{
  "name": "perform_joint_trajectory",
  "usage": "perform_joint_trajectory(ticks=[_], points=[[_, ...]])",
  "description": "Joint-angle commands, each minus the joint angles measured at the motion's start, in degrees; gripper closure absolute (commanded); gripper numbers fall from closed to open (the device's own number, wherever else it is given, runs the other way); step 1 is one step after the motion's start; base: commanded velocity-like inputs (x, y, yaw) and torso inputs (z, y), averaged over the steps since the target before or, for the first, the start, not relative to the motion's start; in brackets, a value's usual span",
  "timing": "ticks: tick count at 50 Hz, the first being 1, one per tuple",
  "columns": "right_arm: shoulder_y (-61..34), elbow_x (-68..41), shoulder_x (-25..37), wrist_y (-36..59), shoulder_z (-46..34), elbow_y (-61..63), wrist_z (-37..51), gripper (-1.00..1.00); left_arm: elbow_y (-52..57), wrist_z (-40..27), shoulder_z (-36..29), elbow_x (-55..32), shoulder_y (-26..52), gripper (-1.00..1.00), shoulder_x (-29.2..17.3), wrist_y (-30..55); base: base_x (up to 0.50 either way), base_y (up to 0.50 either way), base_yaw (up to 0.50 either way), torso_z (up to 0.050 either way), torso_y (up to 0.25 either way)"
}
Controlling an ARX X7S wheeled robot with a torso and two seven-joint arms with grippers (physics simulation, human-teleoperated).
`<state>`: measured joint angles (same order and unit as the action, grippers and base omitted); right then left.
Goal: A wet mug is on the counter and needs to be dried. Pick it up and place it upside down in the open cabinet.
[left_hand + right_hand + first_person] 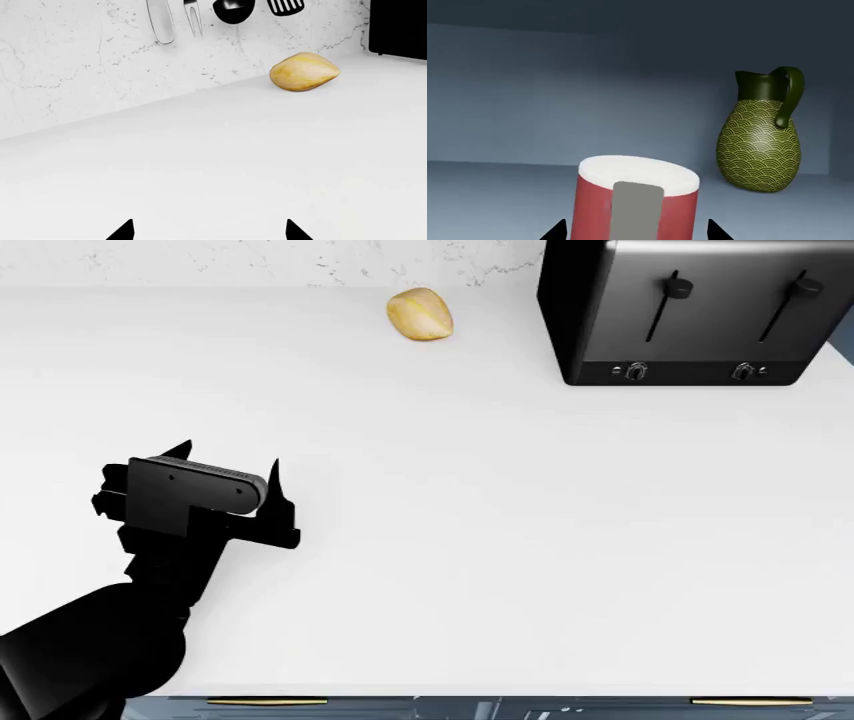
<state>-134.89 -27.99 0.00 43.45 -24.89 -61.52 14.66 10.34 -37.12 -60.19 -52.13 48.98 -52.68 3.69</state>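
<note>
Red with a white top face, the mug (635,200) is sitting between the right pincer (635,231) tips inside a grey-blue cabinet (527,100), near a green scaled jug (760,142); whether the tips are pressing it cannot be told. No writing is showing. White desk (534,540) is lying broadly bare; the left pincer (230,472) is hovering spread near its front-left edge, toaster (694,310) and yellow lump (419,314) along the back edge.

Left arm (94,640): matte black throughout, with a thick, rounded forearm narrowing to a blocky wrist. Left tool (230,462): black, with a box-shaped housing bearing a dark grey rounded top plate and two pointed, wedge-like fingers (276,480). In each wrist view, only two black triangular finger ends showed. No markings were legible.
</note>
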Motion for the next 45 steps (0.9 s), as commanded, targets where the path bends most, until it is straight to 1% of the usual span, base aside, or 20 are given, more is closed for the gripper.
perform_joint_trajectory(ticks=[1,13,19,27,31,39,45], points=[[-0.1,2.8,0.0,-0.7,1.4,1.9,0.0,-1.0,-0.6,0.1,-0.8,-0.3,-0.7,-1.0,0.2,1.1,0.0,0.0,0.0,0.0,0.0],[-0.1,5.8,0.0,2.5,4.6,7.6,-0.5,-1.0,-0.3,-0.1,-0.7,-0.2,-0.6,-1.0,0.4,1.4,0.0,0.0,0.0,0.0,-0.001],[-0.1,8.2,0.0,8.6,7.8,14.0,-1.6,-1.0,-0.4,0.0,-0.7,-0.2,-0.8,-1.0,0.5,1.3,0.0,0.0,0.0,0.0,-0.002],[-0.1,10.5,0.0,13.1,9.7,17.9,-2.6,-1.0,-0.4,-0.1,-0.8,-0.1,-0.8,-1.0,0.7,1.5,0.0,0.0,0.0,0.0,-0.001],[-0.1,13.4,0.0,17.7,11.2,20.8,-3.7,-1.0,0.2,-0.5,-0.6,-0.4,-0.7,-1.0,0.6,1.8,0.0,0.0,0.0,0.0,0.0],[-0.1,23.0,0.0,32.5,18.4,30.3,-9.2,-1.0,2.2,-1.5,0.4,-2.0,-0.6,-1.0,-0.6,1.9,0.0,0.0,0.0,0.0,-0.001],[-0.1,30.9,0.0,42.2,18.9,36.6,-15.7,-1.0,2.8,-2.0,0.5,-2.4,-0.3,-1.0,-0.7,2.6,0.0,0.0,0.0,0.0,0.0]])
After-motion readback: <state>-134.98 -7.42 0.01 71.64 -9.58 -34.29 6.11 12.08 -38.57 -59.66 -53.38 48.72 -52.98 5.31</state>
